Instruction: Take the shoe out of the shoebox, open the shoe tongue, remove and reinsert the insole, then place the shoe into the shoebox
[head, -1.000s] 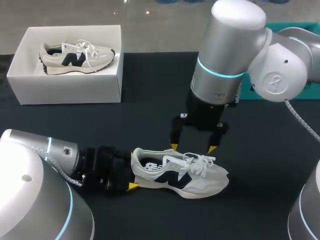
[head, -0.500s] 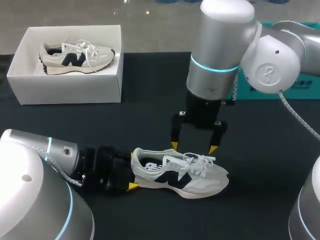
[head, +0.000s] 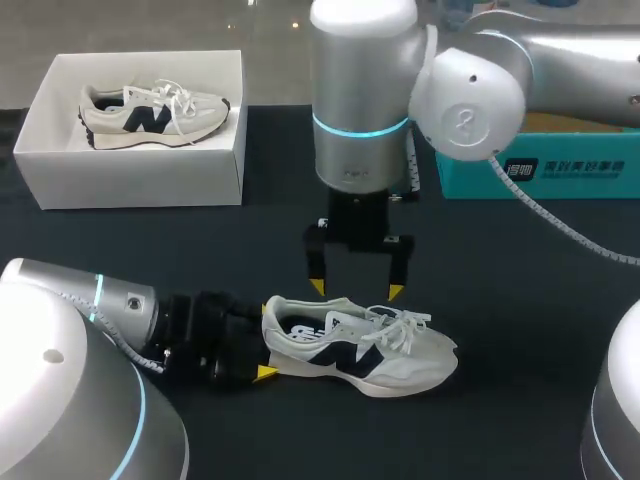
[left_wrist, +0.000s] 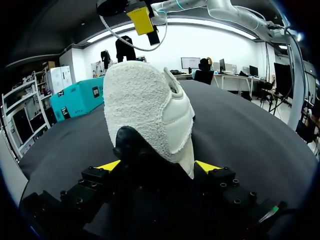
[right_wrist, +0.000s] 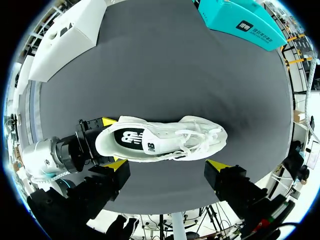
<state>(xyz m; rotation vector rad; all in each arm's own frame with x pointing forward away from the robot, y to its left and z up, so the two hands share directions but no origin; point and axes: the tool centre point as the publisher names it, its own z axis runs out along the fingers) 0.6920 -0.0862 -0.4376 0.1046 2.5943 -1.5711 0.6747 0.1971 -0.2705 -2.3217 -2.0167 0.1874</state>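
two shoes share the scene. the cream-and-grey lace-up sneaker (head: 370, 350) we are working on stands on its sole on the black cloth-covered table (head: 520, 300), out of the box, with its toe towards our right. its twin sneaker (head: 150, 115) sits inside the open white cardboard shoebox (head: 140, 180) at the far left. our left gripper (left_wrist: 157, 166) lies low along the table, its yellow-tipped fingers open on both sides of the sneaker's heel. we judge this gripper is meant to pin the shoe so it cannot slide or tip while the other arm works at the opening. our right gripper (head: 356, 290) hangs just above the collar, pointing straight down, fingers spread wide and touching nothing. that stance looks set for coming down at the tongue or the mouth of the shoe. the white laces lie bunched over the tongue, and the right wrist view shows the insole flat inside, so we judge the tongue-and-insole steps are the ones in hand. as for writing, the sneaker carries a dark letter logo on its side, a dark printed mark on the insole's heel and a small tab on the tongue. the teal cardboard box (head: 540, 170) at the far right bears white print, and we leave all of it unread.
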